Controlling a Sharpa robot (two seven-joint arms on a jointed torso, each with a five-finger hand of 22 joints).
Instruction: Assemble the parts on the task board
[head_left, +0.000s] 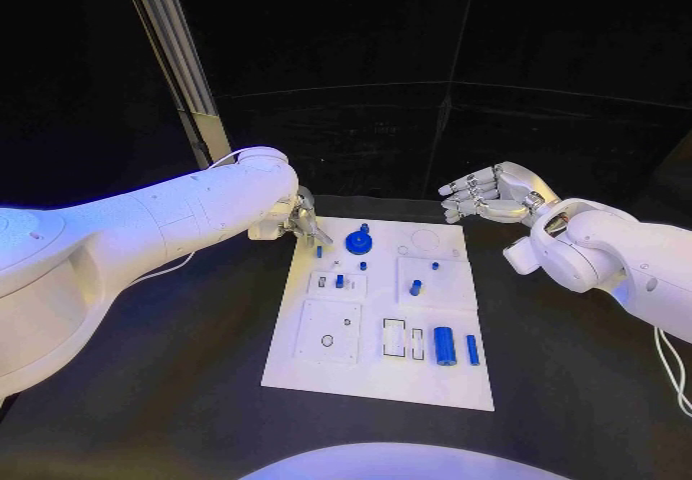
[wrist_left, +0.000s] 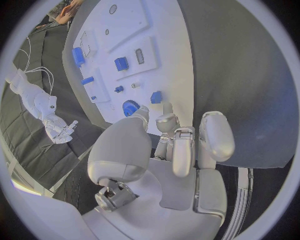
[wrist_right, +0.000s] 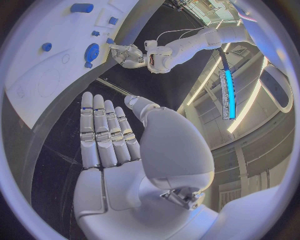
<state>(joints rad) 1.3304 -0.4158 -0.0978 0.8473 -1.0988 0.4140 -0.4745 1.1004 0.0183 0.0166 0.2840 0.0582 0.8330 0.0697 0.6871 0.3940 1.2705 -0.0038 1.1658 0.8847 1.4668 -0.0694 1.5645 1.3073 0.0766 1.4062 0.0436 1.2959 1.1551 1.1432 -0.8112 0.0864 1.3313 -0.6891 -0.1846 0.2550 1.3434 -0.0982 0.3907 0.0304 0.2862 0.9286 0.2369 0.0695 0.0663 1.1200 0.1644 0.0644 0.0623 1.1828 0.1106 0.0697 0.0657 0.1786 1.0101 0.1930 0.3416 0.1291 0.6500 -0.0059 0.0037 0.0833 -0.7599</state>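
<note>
White and matt, the task board (head_left: 378, 375) lies flat at the middle of the black table (head_left: 577, 400), a long rectangle with shallow cut-out recesses. Nearest us we see a stubby blue cylinder (head_left: 446, 346) lying beside a slimmer blue bar (head_left: 472, 349) at the board's near right. Further up sit several small blue pegs (head_left: 415, 287), too small for us to tell their shapes. Near the far edge is a round blue gear-like part (head_left: 359, 241).

At the board's far left corner hangs the left hand (head_left: 299, 222), smooth silver, fingers curled in close together over the board's edge; the arm hides much of it, and we cannot tell whether it touches anything. Beyond the far right corner, the right hand (head_left: 486, 192) hovers off the board, fingers straight and side by side, holding nothing.
</note>
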